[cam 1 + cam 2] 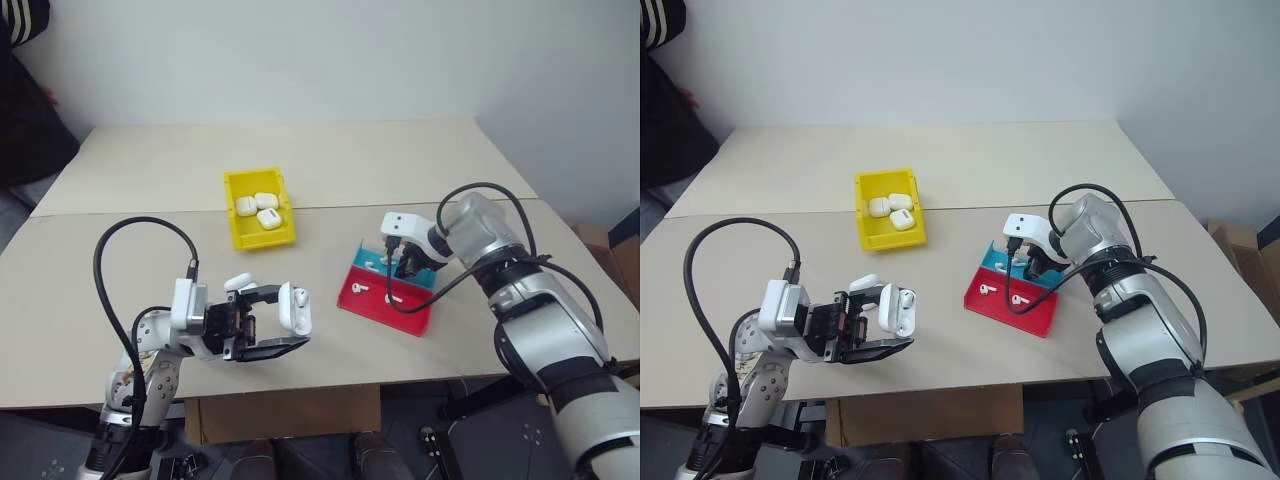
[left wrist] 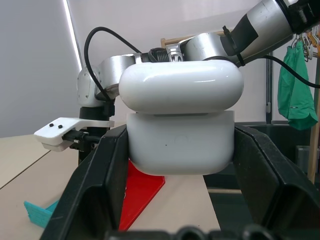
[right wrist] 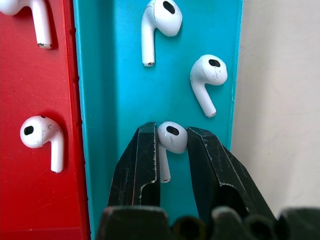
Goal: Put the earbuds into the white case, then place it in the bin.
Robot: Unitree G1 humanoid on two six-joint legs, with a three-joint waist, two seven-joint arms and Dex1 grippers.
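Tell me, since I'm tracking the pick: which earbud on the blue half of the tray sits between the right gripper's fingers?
The earbud nearest the right gripper, between its fingers; the other two earbuds lie farther up the blue tray half, untouched.

Both arms [image 1: 530,300] are silver-grey with black joint bands, looping black cables [image 1: 140,240], white wrist housings [image 1: 398,226] and black fingers [image 3: 142,165].

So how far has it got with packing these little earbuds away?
Three white cases already lie in the yellow bin. The left tool holds an open case with one earbud showing inside. The right tool is pinching an earbud on the tray's blue half. Left: load it, shut the lid, bin the case.
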